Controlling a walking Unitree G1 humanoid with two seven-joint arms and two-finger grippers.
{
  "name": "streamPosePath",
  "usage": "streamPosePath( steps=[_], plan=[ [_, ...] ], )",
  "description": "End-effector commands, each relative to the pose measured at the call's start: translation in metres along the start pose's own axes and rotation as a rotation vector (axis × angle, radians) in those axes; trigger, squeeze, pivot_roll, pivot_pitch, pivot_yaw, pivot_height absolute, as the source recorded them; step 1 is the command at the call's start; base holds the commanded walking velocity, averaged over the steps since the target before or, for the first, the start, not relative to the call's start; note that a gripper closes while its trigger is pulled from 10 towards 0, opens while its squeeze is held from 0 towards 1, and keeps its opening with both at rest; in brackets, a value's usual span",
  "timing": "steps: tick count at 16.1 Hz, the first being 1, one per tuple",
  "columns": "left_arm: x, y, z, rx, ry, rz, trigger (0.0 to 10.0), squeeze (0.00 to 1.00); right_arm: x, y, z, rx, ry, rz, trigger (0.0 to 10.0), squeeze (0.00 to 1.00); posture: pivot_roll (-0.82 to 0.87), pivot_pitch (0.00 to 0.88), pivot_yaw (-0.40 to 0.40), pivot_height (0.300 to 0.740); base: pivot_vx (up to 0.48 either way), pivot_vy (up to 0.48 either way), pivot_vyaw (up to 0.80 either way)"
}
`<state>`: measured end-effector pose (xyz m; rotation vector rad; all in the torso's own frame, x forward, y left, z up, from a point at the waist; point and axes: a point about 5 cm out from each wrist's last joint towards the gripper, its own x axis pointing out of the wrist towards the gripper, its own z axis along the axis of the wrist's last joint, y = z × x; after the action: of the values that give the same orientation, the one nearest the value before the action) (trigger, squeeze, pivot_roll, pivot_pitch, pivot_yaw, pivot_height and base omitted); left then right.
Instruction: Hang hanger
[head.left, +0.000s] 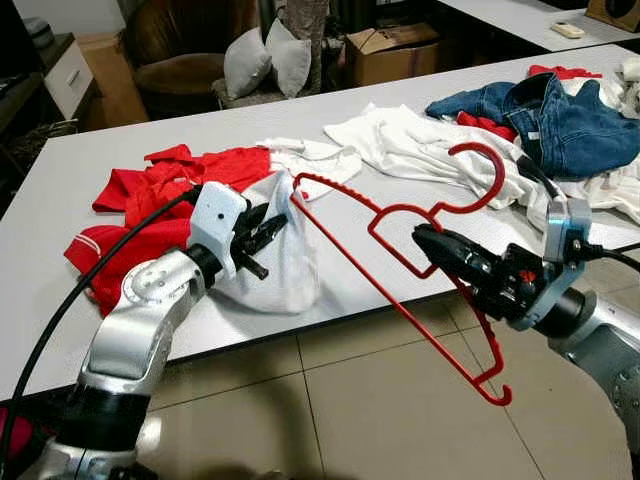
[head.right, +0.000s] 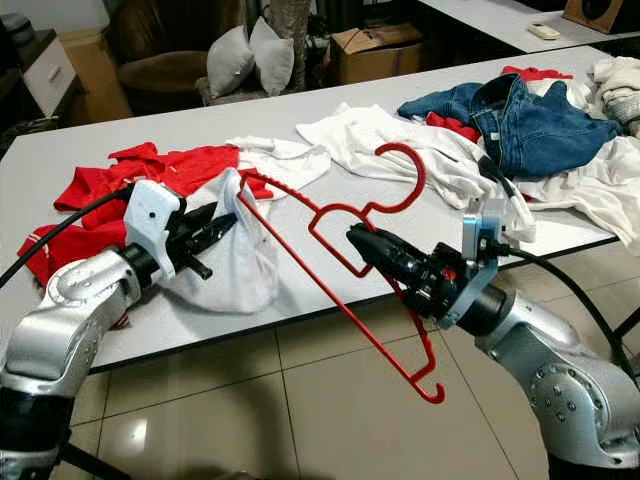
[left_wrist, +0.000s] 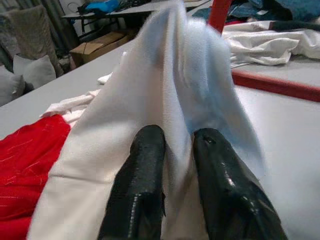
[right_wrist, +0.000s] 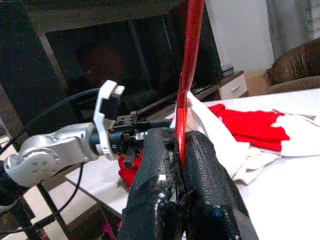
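silver arms, black tools, black cables

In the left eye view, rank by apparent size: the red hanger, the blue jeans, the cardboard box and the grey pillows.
1. red hanger, longest span, though it is nearest the camera
2. blue jeans
3. cardboard box and grey pillows: they look alike, and both sit far back, so no ranking between them.

Far right on the table (head.left: 120, 140) — blue jeans (head.left: 560, 115); far behind, two grey pillows (head.left: 265, 60) — a cardboard box (head.left: 390, 50).
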<state>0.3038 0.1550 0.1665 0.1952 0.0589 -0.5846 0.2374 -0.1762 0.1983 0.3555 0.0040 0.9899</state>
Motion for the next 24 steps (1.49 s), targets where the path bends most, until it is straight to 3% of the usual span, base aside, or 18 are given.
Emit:
streamPosePath(
  steps=[1,12,16,21,24],
  plan=[
    [0.001,0.004,0.002,0.02,0.0,0.017,0.0,0.0,0.005,0.005,0.007,-0.033,-0.017,0.047,10.0,0.0,-0.18,0.0,0.109,0.74,0.0,0.0,0.0],
    [-0.002,0.003,0.011,-0.002,-0.059,-0.009,0.0,0.0,0.005,0.006,0.005,-0.025,-0.013,0.047,10.0,0.0,-0.18,0.0,0.107,0.74,0.0,0.0,0.0],
    [-0.002,0.0,0.028,-0.015,-0.141,-0.049,0.0,0.0,0.006,0.006,-0.002,-0.016,0.031,0.033,10.0,0.0,-0.17,0.0,0.103,0.74,0.0,0.0,0.0],
    [-0.011,-0.017,0.066,-0.046,-0.299,-0.192,0.0,0.0,0.009,0.009,-0.019,0.019,0.09,0.004,10.0,0.0,-0.17,0.0,0.101,0.74,0.0,0.0,0.0],
    [-0.012,-0.016,0.072,-0.058,-0.324,-0.202,0.0,0.0,0.01,0.008,-0.026,0.019,0.13,-0.011,10.0,0.0,-0.17,0.0,0.104,0.74,0.0,0.0,0.0]
  ],
)
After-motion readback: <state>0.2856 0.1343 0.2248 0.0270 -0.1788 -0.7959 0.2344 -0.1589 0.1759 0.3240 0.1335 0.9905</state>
